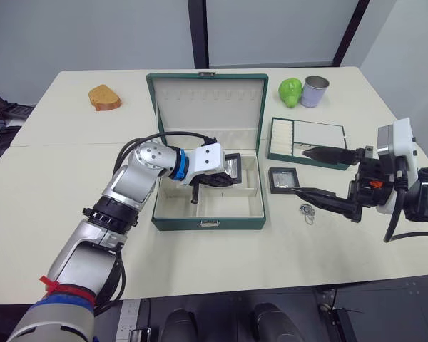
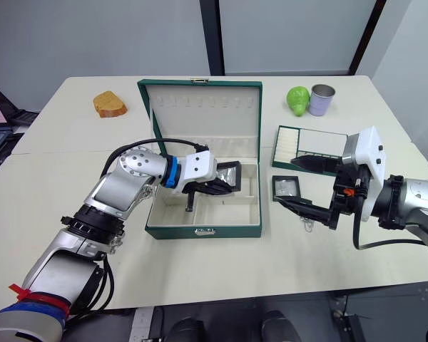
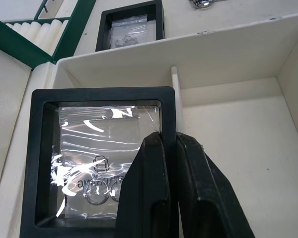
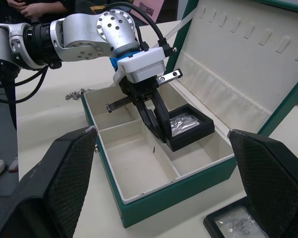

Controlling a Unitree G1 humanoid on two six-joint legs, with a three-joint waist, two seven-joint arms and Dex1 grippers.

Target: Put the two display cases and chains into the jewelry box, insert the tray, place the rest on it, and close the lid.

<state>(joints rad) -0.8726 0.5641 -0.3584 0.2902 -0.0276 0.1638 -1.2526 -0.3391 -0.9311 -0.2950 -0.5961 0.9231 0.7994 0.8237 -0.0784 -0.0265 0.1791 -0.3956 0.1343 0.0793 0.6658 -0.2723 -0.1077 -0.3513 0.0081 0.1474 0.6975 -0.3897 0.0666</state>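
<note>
the jewelry box (image 1: 207, 222) sits open near the middle of the tabletop (image 1: 50, 185), its lid (image 1: 207, 107) standing upright toward the far edge. the left gripper (image 1: 215, 177) reaches down into the box and its two black fingers (image 3: 154, 198) are pinched together on the edge of one display case (image 3: 97, 153), which hangs tilted over the box's far right compartment. the second display case (image 1: 283, 178) lies flat on the tabletop just right of the box, and a small chain (image 1: 307, 210) lies near it toward the front edge. another chain (image 4: 77, 93) shows on the tabletop beyond the box's left side in the right wrist view. the tray (image 1: 307, 141) rests further right, toward the far edge. the right gripper (image 1: 318, 173) hovers over the second display case with its fingers spread wide and nothing between them. a green fruit (image 1: 290, 91) and a can (image 1: 314, 90) stand near the far right corner, and a brown bread-like piece (image 1: 104, 97) lies near the far left.
</note>
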